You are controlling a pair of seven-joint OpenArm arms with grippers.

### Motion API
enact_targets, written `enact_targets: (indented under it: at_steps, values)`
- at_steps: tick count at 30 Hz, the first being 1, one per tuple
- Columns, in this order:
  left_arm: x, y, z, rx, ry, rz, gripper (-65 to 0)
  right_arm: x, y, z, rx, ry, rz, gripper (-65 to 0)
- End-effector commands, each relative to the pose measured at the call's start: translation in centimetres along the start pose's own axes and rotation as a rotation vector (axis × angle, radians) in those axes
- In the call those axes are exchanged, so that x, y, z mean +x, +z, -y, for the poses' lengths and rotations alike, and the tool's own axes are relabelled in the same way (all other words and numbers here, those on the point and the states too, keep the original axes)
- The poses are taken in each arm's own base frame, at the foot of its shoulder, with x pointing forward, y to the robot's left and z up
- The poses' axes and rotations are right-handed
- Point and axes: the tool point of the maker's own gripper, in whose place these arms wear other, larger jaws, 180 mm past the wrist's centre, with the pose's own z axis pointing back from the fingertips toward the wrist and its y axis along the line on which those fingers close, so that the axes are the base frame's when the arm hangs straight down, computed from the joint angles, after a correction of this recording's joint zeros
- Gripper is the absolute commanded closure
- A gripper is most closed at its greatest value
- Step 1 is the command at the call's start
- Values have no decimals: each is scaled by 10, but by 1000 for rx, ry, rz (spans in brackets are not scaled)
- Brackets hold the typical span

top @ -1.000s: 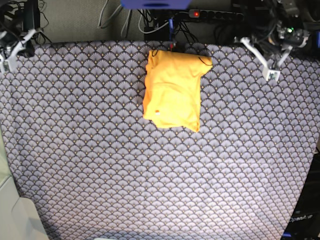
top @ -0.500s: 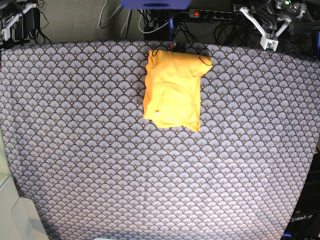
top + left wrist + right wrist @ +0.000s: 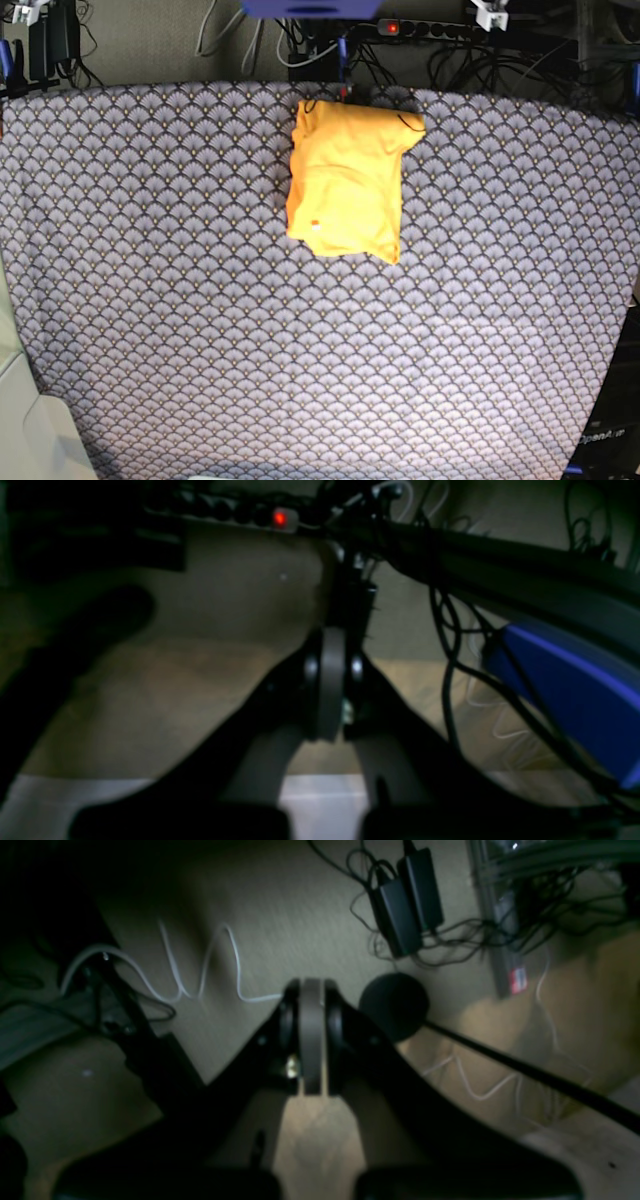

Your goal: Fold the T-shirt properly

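folded yellow-orange t-shirt [image 3: 348, 180] lay on the scale-patterned table cloth [image 3: 200, 330], at its far edge near the power strip [image 3: 430, 29]. left gripper [image 3: 330, 680] and right gripper [image 3: 311, 1035] fingers pressed together, holding nothing.

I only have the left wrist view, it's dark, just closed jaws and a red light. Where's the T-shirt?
Observer: The T-shirt lies folded into a compact bundle at the far middle of the patterned table cloth, in the base view.
Operator: Is either arm touching it?
Observer: No. The left gripper shows only as a tip at the top edge of the base view, well clear of the shirt.
Operator: And the other one?
Observer: The right gripper is shut on nothing; its camera looks at floor, a white cable and two black power adapters.
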Motion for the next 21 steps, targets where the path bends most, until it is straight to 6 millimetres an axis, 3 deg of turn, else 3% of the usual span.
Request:
enact_targets:
  at_steps: [1, 4, 8, 11, 16, 19, 20, 21]
  values:
    - [-7, -1, -2, -2, 15, 20, 0, 7, -1, 12, -8, -9, 36, 0]
    - [-23, -15, 5, -11, 93, 74, 0, -10, -17, 5, 36, -44, 12, 0]
    - [-50, -34, -5, 18, 184, 84, 0, -31, -27, -14, 100, -105, -6, 0]
    - [-72, -49, -13, 51, 256, 82, 0, -30, -31, -27, 138, -87, 23, 0]
    - [-102, -68, -15, 103, 290, 77, 0, -47, -31, -52, 204, -81, -1, 0]
    - [-103, -74, -11, 119, 297, 103, 0, -55, -37, -78, 268, -74, -46, 0]
    - [-96, -77, -10, 121, 289, 120, 0, -63, -37, -86, 288, -82, -71, 0]
    - [-73, -84, -10, 114, 272, 173, 0, -69, -37, -97, 314, -88, -92, 0]
